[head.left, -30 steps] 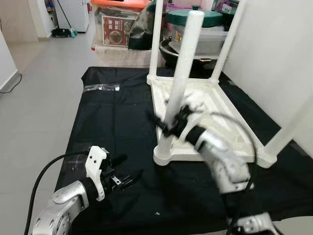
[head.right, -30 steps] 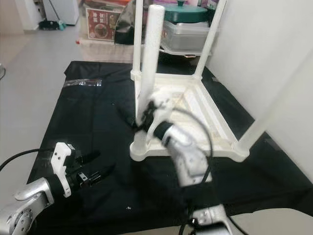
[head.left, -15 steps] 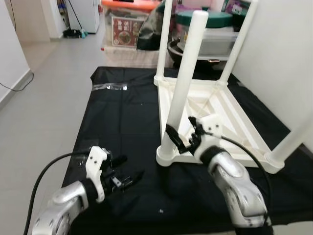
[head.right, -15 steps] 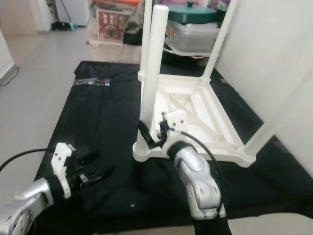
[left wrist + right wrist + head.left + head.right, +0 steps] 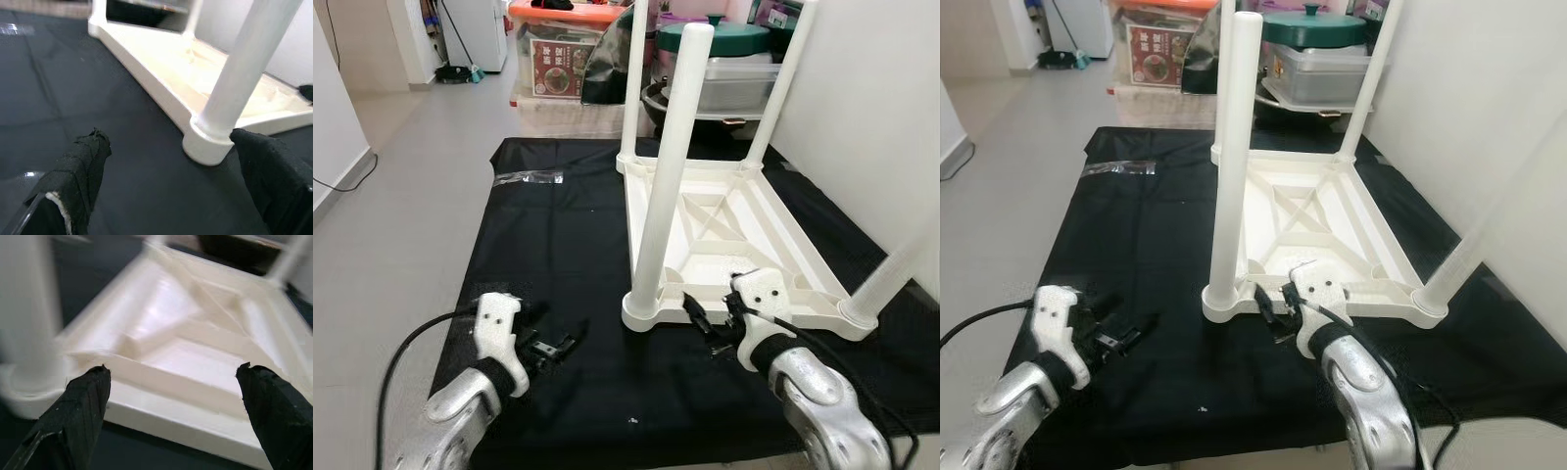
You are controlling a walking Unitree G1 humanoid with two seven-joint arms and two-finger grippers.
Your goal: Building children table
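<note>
A white plastic children's table (image 5: 734, 230) lies upside down on a black cloth (image 5: 558, 245), with its legs pointing up. The near-left leg (image 5: 666, 166) stands upright in its corner socket. My right gripper (image 5: 710, 318) is open, low at the table's front edge, just right of that leg's base. In the right wrist view its fingers (image 5: 83, 401) stand wide apart before the ribbed underside (image 5: 195, 333). My left gripper (image 5: 558, 345) is open and hovers low over the cloth, left of the table. The left wrist view shows the leg's base (image 5: 208, 142) ahead.
A strip of clear tape is stuck on the cloth's far left. Storage boxes and pots (image 5: 558, 59) crowd the floor behind the table. A white wall (image 5: 871, 117) runs close along the right. Grey floor (image 5: 391, 196) spreads to the left.
My right gripper has let go of the near-left leg, dropped down and drawn back to the table's front edge. The left gripper stays low over the cloth. The camera has shifted slightly.
</note>
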